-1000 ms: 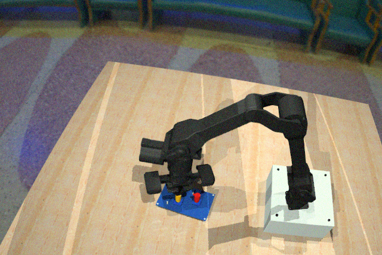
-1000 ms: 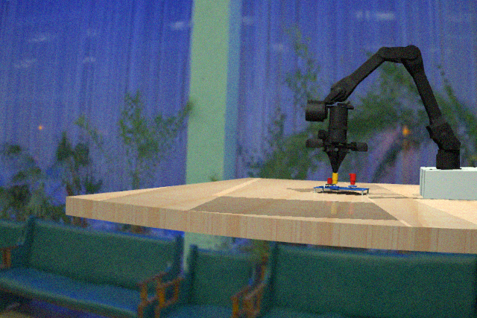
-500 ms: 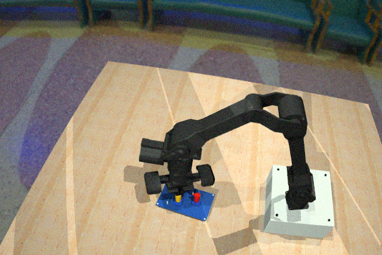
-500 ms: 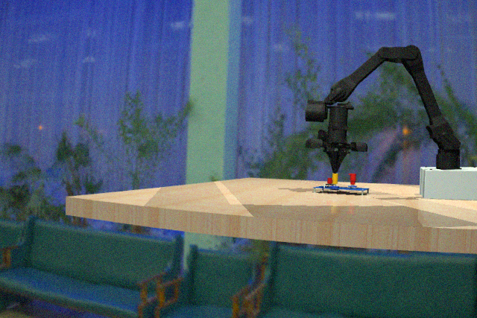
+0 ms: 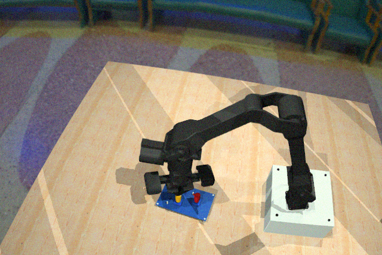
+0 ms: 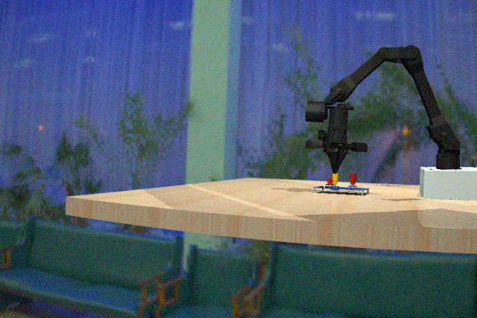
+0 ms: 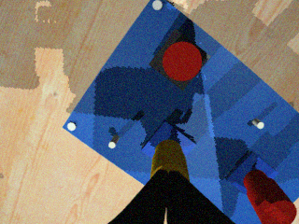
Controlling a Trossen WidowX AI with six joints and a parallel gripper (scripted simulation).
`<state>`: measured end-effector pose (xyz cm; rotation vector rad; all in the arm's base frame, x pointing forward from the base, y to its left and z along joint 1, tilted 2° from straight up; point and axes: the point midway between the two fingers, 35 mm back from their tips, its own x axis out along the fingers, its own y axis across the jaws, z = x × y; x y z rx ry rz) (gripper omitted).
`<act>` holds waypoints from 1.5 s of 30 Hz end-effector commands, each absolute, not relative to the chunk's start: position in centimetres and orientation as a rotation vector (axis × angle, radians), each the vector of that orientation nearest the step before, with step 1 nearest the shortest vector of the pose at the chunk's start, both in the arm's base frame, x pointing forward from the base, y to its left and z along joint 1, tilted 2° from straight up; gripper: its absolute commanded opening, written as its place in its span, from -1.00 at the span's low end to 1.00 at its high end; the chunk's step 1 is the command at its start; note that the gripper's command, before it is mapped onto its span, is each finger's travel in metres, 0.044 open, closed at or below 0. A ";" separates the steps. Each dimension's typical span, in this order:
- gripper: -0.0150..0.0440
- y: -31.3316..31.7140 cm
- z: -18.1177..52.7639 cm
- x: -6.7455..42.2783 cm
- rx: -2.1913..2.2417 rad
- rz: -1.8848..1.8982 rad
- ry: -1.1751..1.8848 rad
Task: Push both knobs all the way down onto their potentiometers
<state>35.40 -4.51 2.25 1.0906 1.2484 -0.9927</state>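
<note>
A blue circuit board (image 5: 202, 212) (image 6: 360, 190) (image 7: 119, 96) stands on the wooden table. A yellow knob (image 5: 178, 198) (image 6: 335, 178) (image 7: 170, 157) stands upright on it. My gripper (image 5: 178, 192) (image 6: 335, 170) (image 7: 166, 179) is shut, fingers pressed together, and its tip rests on top of the yellow knob. A tall red knob (image 5: 196, 197) (image 6: 352, 178) (image 7: 269, 201) stands to the right of it, apart from the fingers. A lower red knob (image 6: 329, 180) (image 7: 182, 62) sits on the board's far side; the gripper hides it in the top view.
The arm's white base block (image 5: 299, 215) (image 6: 446, 182) stands on the table to the right of the board. Small white pins (image 7: 112, 145) (image 7: 258, 125) stick up from the board. The table's front edge is out of frame in the top view.
</note>
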 end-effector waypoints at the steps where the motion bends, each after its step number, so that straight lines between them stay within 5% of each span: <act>1: -0.49 -4.4 0.3 35.6 1.094 -1.005 1.267; 45: -0.49 -4.4 2.3 35.6 1.094 -1.004 1.267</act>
